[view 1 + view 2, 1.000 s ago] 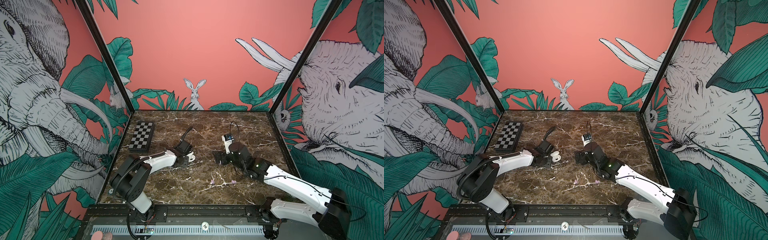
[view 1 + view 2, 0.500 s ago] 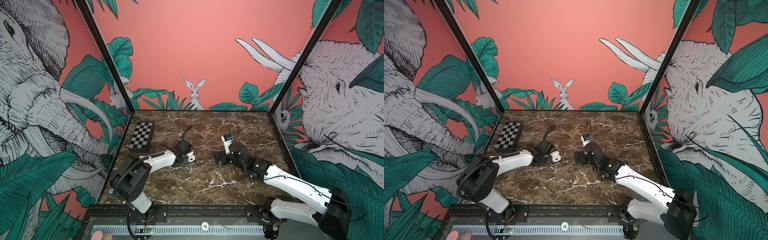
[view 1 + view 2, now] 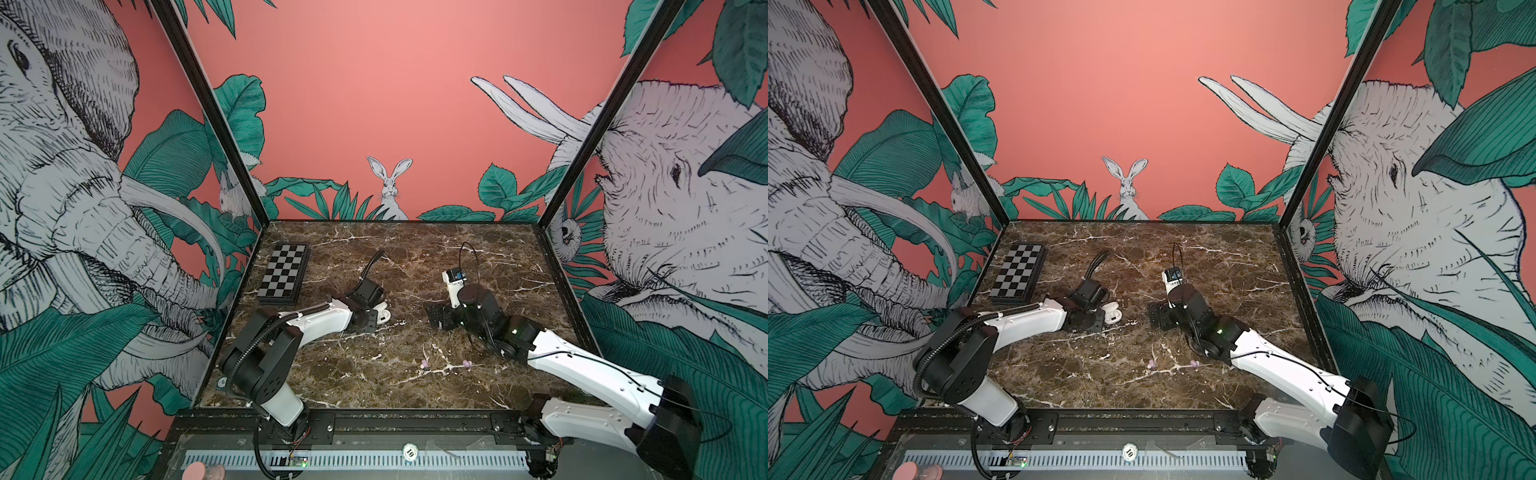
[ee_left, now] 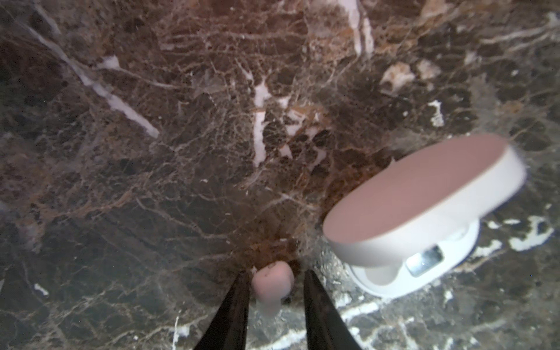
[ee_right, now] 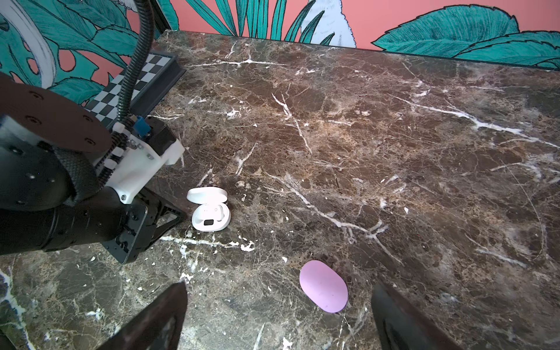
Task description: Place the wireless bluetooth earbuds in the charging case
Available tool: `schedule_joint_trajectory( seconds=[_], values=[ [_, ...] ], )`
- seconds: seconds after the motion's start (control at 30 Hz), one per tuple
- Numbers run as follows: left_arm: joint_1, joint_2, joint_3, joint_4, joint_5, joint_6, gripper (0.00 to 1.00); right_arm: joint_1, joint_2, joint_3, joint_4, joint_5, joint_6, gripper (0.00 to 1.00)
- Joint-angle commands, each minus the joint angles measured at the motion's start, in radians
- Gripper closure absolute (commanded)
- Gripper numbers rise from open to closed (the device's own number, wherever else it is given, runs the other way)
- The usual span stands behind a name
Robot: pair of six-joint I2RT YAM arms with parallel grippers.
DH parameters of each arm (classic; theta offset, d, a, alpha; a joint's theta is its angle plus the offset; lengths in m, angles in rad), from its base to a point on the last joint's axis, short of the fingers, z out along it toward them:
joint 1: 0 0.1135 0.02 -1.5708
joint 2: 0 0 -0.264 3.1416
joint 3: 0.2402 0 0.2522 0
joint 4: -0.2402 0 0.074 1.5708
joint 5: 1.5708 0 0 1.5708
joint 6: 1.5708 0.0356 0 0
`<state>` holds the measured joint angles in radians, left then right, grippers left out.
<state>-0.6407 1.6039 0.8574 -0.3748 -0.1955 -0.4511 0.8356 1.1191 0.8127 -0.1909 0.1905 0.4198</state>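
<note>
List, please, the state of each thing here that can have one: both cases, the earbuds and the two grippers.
left gripper: part open, around white earbud.
white earbud: not yet held, not yet in a case.
right gripper: open, empty.
white case: open, lid raised.
lilac case: closed.
lilac earbuds: lying loose, outside any case.

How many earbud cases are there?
2. The open white case sits beside the left gripper; the closed lilac case lies before the open right gripper. More may be hidden.
</note>
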Motion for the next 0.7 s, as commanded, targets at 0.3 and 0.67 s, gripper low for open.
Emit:
schedule_joint_trajectory(
  seconds=[0.3,0.67],
  values=[
    [0.014,0.027,0.02,-0.004,-0.024,-0.012,0.65,-0.007,0.004,0.002,0.042,-0.015,0.008,0.06],
    [0.013,-0.03,-0.015,-0.029,-0.016,-0.042,0.75,-0.006,0.008,-0.004,0.06,-0.047,0.017,0.06]
  ],
)
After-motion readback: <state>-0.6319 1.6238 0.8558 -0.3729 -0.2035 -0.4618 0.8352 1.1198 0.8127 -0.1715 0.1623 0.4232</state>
